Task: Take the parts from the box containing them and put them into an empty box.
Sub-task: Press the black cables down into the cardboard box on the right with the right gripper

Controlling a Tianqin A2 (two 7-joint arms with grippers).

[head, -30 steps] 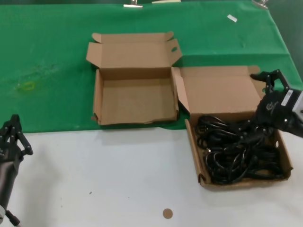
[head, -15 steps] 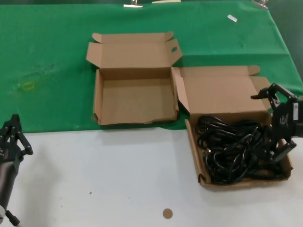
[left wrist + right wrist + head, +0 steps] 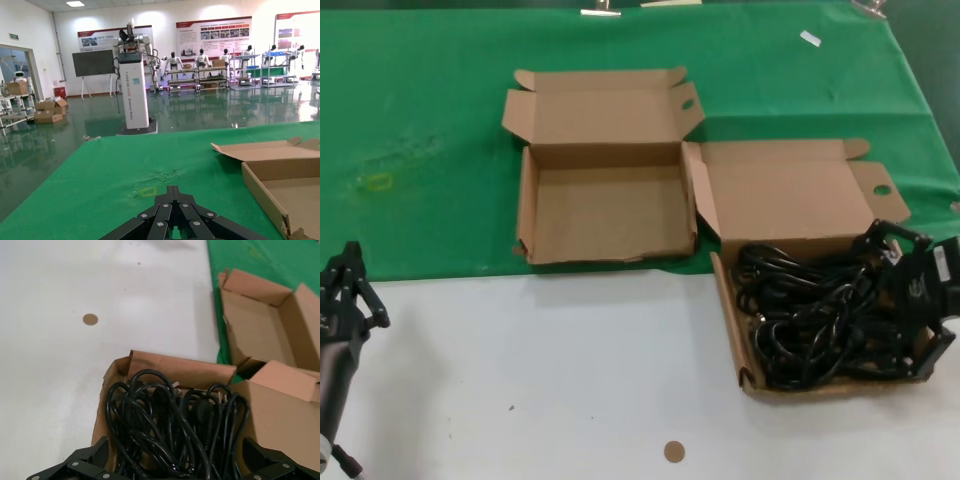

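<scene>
2 boxes | empty box (image 3: 605,212) | cords (image 3: 815,318) in box (image 3: 740,350) | right tool (image 3: 908,300) spread | left tool (image 3: 342,290) together

Matte black right gripper (image 3: 910,300) built of angular linkage bars, with a white label patch and a small pale emblem on its housing. Black left gripper (image 3: 342,295) of the same jointed bars, silver screws dotting the links in the left wrist view, above a smooth dark grey cylindrical forearm.

The right gripper (image 3: 908,300) hangs low over the cord box's (image 3: 750,380) right end, jaws spread wide. The left gripper (image 3: 342,290) sits parked far left of it.
</scene>
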